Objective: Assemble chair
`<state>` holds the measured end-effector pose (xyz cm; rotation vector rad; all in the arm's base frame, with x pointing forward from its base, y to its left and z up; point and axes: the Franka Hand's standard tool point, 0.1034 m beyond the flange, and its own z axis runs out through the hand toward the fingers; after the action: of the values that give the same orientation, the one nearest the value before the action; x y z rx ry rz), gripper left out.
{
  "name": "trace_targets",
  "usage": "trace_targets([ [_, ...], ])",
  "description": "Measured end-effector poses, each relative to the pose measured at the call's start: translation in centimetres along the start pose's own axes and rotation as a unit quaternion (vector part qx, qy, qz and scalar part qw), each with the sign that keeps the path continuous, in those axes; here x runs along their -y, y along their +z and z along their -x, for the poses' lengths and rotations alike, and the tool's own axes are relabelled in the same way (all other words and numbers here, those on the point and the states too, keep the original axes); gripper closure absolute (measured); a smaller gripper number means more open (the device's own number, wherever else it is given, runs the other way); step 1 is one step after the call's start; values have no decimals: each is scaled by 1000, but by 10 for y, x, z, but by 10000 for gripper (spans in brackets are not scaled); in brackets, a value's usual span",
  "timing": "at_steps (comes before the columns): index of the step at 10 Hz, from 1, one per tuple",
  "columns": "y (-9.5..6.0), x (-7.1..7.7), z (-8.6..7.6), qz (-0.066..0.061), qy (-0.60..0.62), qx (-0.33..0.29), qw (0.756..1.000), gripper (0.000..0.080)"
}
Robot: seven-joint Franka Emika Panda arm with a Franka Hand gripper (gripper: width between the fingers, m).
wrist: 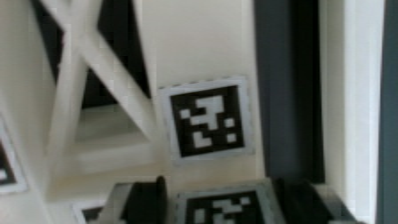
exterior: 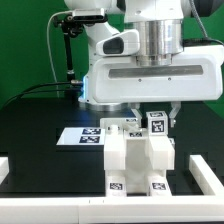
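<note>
Here, in the exterior view, we see the part-built chair (exterior: pixel 138 160) standing near the middle of the black counter (exterior: pixel 40 120). The marker board (exterior: pixel 85 135) lies just beside it, toward the exterior view's left. The arm hangs directly over the chair, and the fingers (exterior: pixel 170 113) reach down on either side of a small tagged piece (exterior: pixel 157 124) at the chair's top. They are clamped on it.

In the wrist view, the dark fingers (wrist: pixel 135 203) flank a tag. Beyond it we see a tagged white slab (wrist: pixel 210 118) and slanted white bars (wrist: pixel 80 65). The picture is blurred, but the fingers are gripping the tagged piece.

We judge the main risk to be an off-centre grip. If one finger met the piece first, it could have pushed it sideways, tilted it, or shoved the whole assembly across the counter. A shallow hold near the top edge could also let the piece slip or twist when lifted. Any parts not fully seated might then come apart.
</note>
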<state>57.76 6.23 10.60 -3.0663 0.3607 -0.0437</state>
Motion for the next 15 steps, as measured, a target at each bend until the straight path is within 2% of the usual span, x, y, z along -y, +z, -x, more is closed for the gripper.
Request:
trace_targets([
  [2, 0, 1, 0, -1, 78, 0, 997, 513],
  [4, 0, 2, 0, 0, 198, 1, 980, 513],
  [5, 0, 4, 0, 0, 271, 1, 962, 514],
  [7, 1, 6, -2, -9, 402, 3, 916, 514],
  [8, 1, 6, -2, -9, 438, 2, 899, 514],
  [9, 1, 6, -2, -9, 443, 3, 897, 514],
  [10, 1, 7, -2, -9, 437, 3, 900, 421],
  [11, 1, 7, -2, -9, 421, 2, 907, 281],
  [12, 1, 7, -2, -9, 417, 2, 909, 281],
  [13, -1, 7, -2, -9, 335, 2, 942, 173],
  [14, -2, 3, 0, -6, 195, 18, 981, 157],
  [15, -4, 2, 2, -6, 148, 28, 989, 157],
])
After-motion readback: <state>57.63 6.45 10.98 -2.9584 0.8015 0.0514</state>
